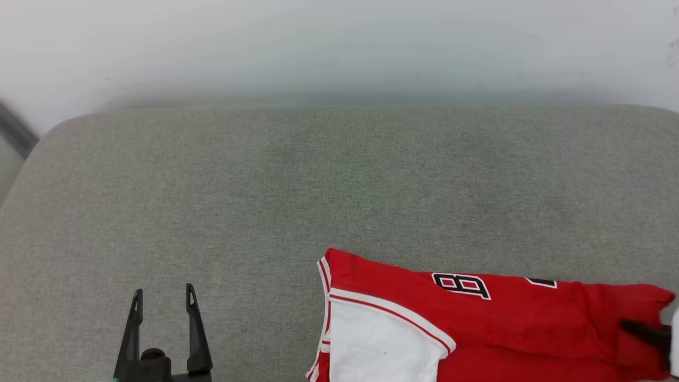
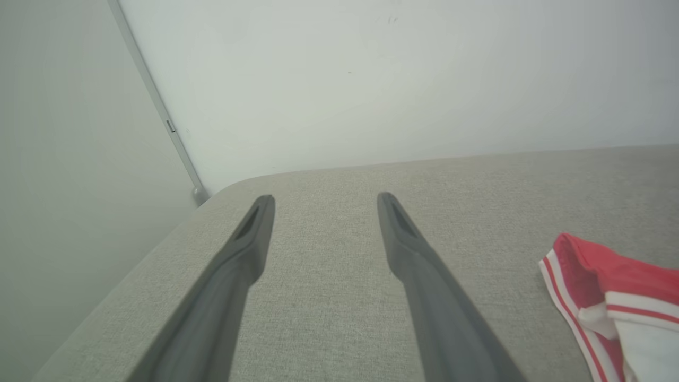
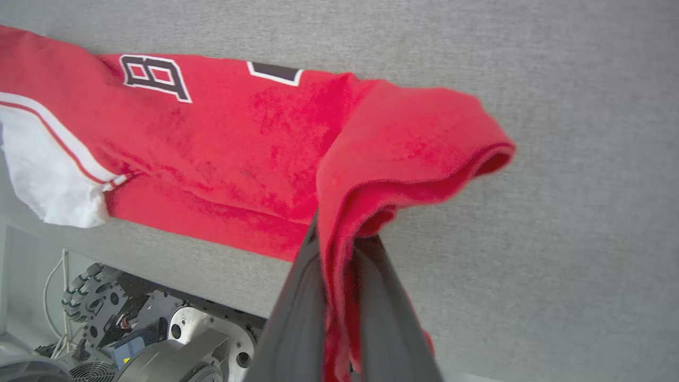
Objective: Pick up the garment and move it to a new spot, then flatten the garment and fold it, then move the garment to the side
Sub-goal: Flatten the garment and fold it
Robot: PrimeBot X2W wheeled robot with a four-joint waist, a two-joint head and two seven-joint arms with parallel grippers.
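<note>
You have one shirt, showing one white sleeve and two black printed marks. You have two grippers, the left gripper and the right gripper, with two dark fingers each, four in all. There is one grey cushion, one white wall and one wheel

The shirt, red with a white sleeve and striped trim, lies stretched sideways along the cushion's near edge, right end bunched.
</note>
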